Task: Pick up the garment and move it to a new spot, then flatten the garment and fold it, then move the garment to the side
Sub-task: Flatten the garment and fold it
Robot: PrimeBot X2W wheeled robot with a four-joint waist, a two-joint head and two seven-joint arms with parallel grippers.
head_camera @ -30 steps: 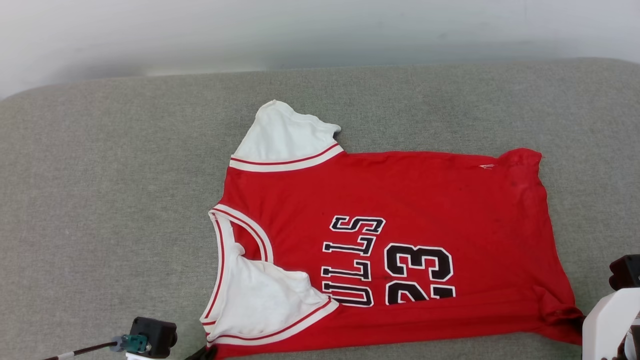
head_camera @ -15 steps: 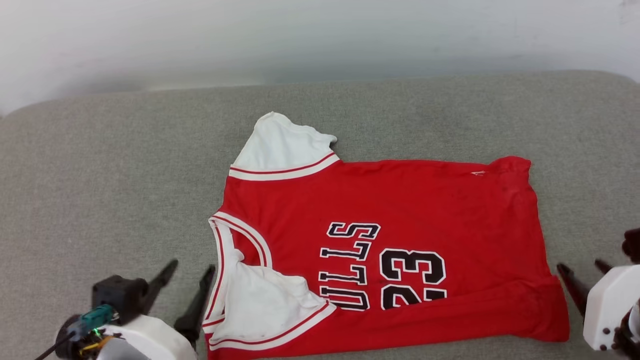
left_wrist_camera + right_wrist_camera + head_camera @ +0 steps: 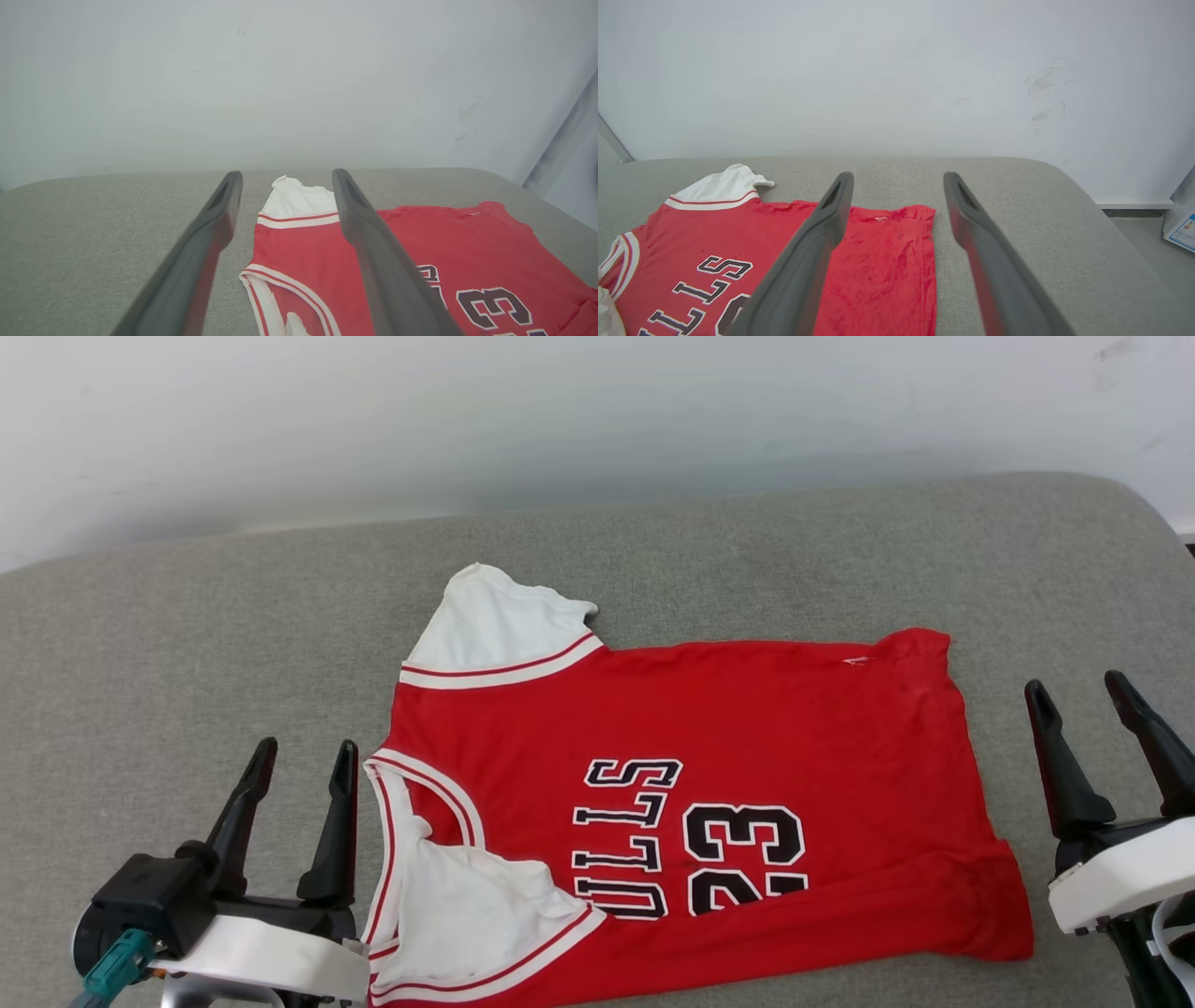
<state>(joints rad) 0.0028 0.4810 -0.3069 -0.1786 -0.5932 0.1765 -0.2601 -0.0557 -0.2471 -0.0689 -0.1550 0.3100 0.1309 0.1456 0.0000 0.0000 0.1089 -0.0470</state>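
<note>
Both sets of jaws have just let go. A second ago the left gripper (image 3: 306, 751) and the right gripper (image 3: 1075, 689) were clenched low at the near edge of the red jersey-style garment with white sleeves and a black "23" (image 3: 747, 728). Now they stand spread and empty, left just beside the collar, right apart from the hem. The garment lies sideways on the grey cloth-covered counter (image 3: 187, 644), and its near edge is turned over the bottom of the lettering. So a first fold seems laid, with further folds and the move aside left to do.

The head view gives the near white sleeve (image 3: 467, 915) bunched over the chest. The right wrist view adds a blue-printed box (image 3: 1181, 228) past the counter's end.
</note>
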